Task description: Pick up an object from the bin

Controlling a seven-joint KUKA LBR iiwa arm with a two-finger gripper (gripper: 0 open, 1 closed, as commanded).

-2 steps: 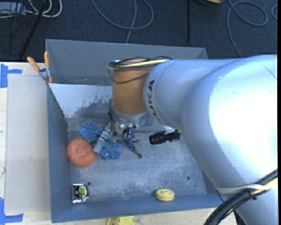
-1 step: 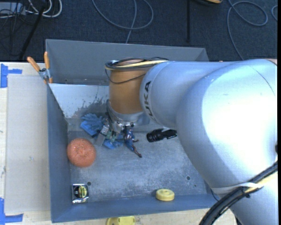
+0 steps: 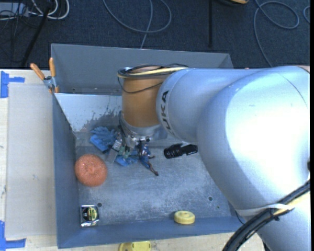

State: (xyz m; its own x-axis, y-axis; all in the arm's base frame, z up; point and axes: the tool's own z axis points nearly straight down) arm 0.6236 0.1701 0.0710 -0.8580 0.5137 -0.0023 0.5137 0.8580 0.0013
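Observation:
My gripper [image 3: 133, 145] is low in the bin's back middle, under the arm's wrist. It hangs right above a small blue crumpled piece [image 3: 126, 160] with a thin dark stick poking out to the right. A larger blue crumpled thing [image 3: 102, 137] lies just left of the gripper. A black marker-like cylinder [image 3: 180, 150] lies close on its right. What sits directly beneath the gripper is hidden by it.
An orange-red ball [image 3: 90, 170] rests near the bin's left wall. A small yellow-and-black tape measure [image 3: 89, 215] sits in the front left corner, and a yellow disc [image 3: 183, 217] lies by the front wall. The arm covers the bin's right side.

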